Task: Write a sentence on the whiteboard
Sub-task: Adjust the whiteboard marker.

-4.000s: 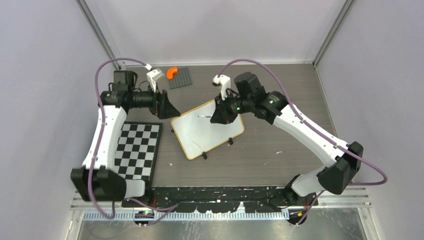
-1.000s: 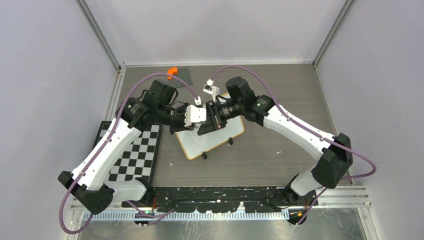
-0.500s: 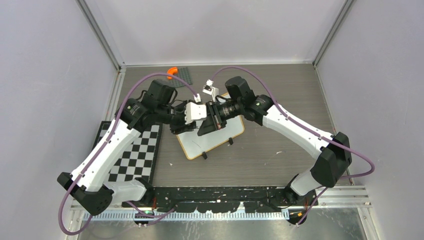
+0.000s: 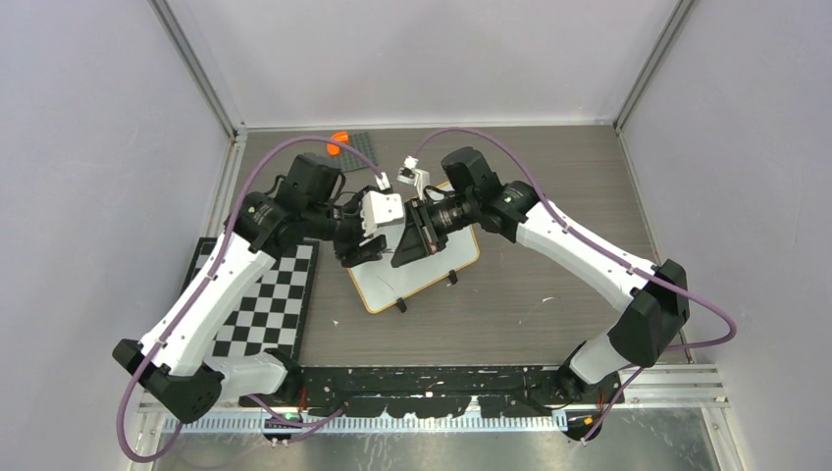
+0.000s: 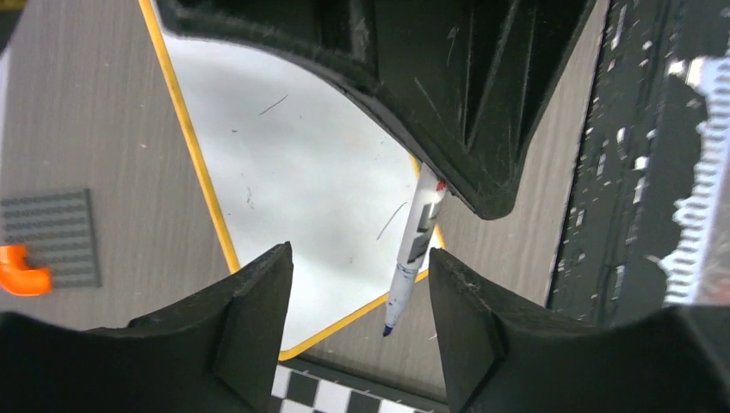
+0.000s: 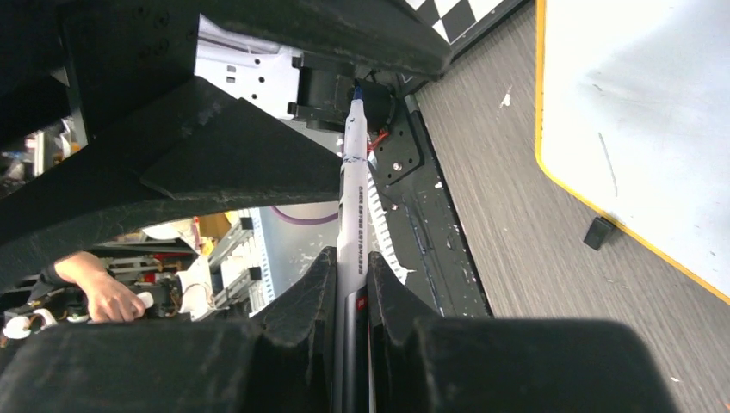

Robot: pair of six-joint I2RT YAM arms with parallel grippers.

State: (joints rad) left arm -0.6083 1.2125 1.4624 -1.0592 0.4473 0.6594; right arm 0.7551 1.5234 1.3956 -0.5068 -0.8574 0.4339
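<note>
The left fingers (image 5: 250, 327) stand well apart and grip nothing. The bare blue tip of the marker (image 5: 411, 249) points into the gap between them without touching either (no cap can be seen). The marker's long axis runs from the right arm toward the left, slanting down over the near-left rim of the whiteboard (image 5: 293, 163). The whiteboard sits askew on the surface (image 4: 549, 285) beneath both arms and carries only faint stray strokes, no sentence yet. The right fingers (image 6: 301, 318) are clamped on the marker's barrel, so the writing likely falls to the right arm, which must turn the tip down onto the board once the left arm draws clear.
</note>
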